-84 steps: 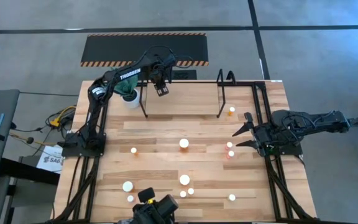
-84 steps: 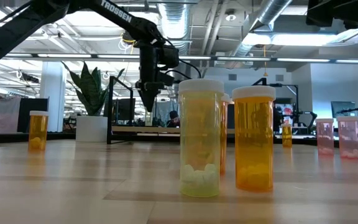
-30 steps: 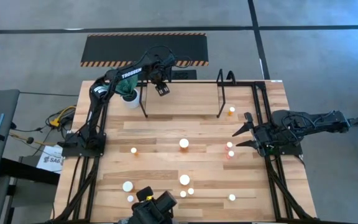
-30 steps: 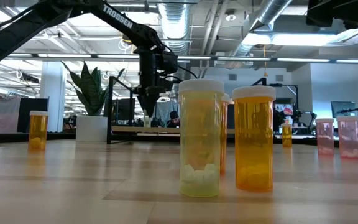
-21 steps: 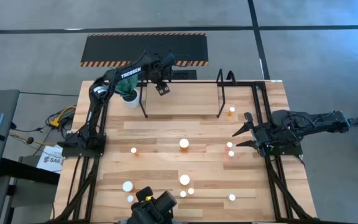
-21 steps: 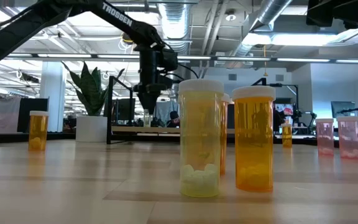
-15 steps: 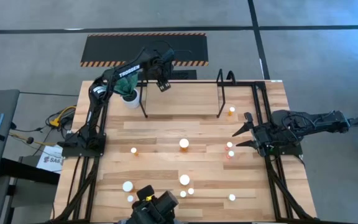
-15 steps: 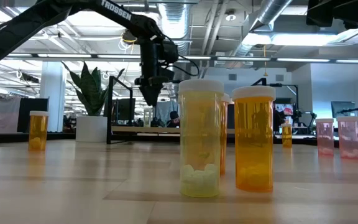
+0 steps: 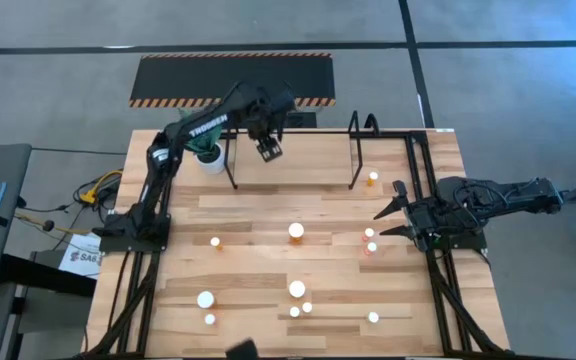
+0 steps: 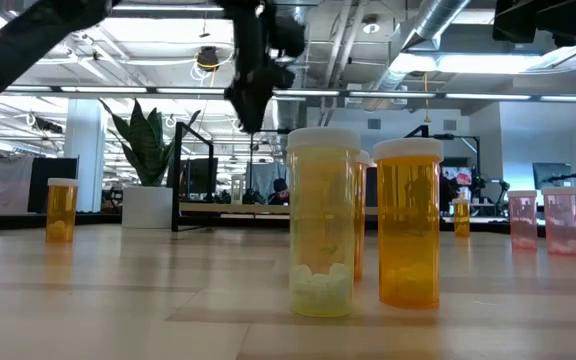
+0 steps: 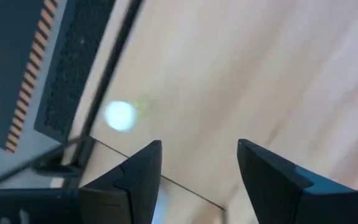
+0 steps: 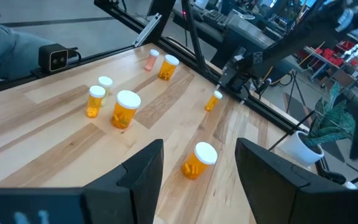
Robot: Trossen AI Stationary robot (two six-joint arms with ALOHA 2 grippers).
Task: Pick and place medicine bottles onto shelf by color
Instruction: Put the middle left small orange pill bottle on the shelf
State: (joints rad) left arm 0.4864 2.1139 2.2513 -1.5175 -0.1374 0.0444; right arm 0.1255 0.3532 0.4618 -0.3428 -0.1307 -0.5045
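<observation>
A light wooden table [image 9: 268, 200] carries scattered medicine bottles [image 9: 296, 231] — white-capped, mostly across its near half. At its far edge stand the shelf [image 9: 298, 165] and a potted plant [image 9: 208, 158] — side by side.

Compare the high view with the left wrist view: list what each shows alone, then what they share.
Only the high view: the whole light wooden table, the scattered white-capped medicine bottles, the green plant in a white pot, and the right gripper, open, waiting at the table's right edge.
Only the left wrist view: one small white-capped bottle, blurred, beside a thin black upright.
Both: the left gripper, open and empty above the shelf's light wooden board, and the black hazard-striped mat.
</observation>
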